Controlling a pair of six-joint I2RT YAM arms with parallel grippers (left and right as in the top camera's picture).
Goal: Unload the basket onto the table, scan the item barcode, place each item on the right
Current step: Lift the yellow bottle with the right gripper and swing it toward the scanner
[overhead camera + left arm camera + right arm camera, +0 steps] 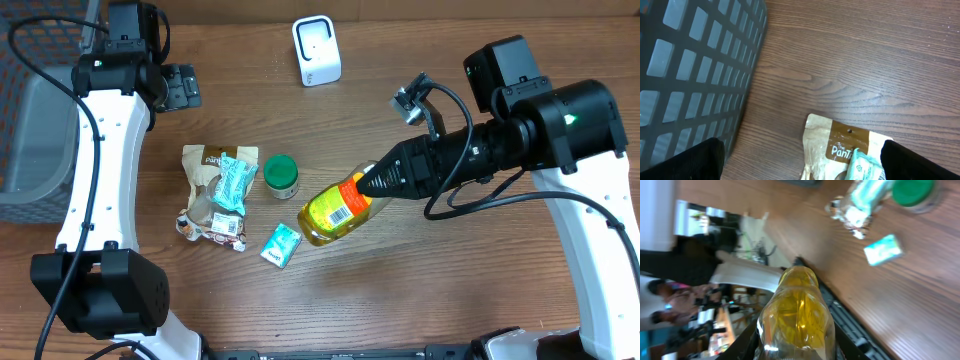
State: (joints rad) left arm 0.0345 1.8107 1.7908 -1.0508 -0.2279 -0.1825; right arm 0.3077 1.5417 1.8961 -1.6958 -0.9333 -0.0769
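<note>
My right gripper (377,180) is shut on the neck end of a clear bottle of yellow liquid (335,210), holding it tilted above the table's middle. The bottle's red and yellow label (345,205) faces up toward the overhead camera. In the right wrist view the bottle (796,312) fills the space between my black fingers (747,342). A white scanner (316,50) stands at the back of the table, well apart from the bottle. At the back left, beside the basket, my left gripper (178,87) stands open, with nothing between its fingers (687,162).
A grey mesh basket (30,120) sits at the left edge. A brown pouch (205,165), a teal packet (235,182), a green-lidded jar (282,176), a small teal packet (281,244) and a crumpled wrapper (210,228) lie left of the bottle.
</note>
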